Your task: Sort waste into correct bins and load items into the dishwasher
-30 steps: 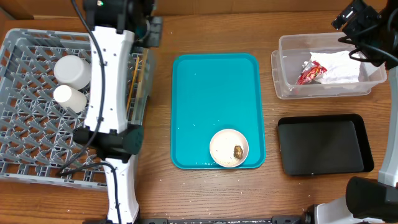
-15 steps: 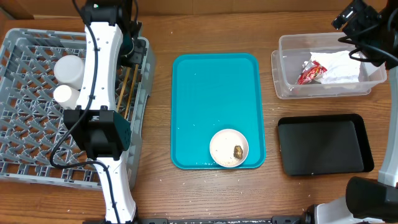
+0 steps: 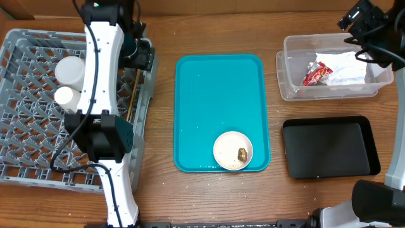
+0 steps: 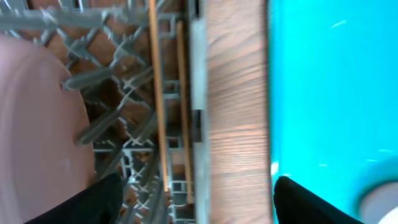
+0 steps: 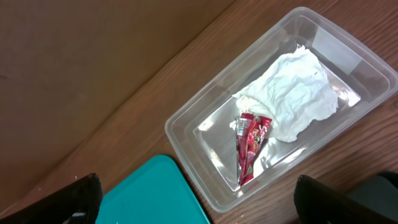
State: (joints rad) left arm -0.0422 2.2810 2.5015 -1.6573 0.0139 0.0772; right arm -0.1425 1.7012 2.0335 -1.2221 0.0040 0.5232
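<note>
flat teal tray (image 3: 218, 101), wooden table (image 3: 272, 196)

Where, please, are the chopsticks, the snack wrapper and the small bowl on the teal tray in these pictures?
chopsticks (image 4: 158, 93), left wrist view, on the left stick's shaft.
snack wrapper (image 5: 252, 140), right wrist view, on its red middle.
small bowl (image 3: 226, 149), overhead view, on its bare white floor.

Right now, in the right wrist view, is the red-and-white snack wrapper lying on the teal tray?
No, the snack wrapper lies inside the clear tub, beside the crumpled white napkin.
</note>
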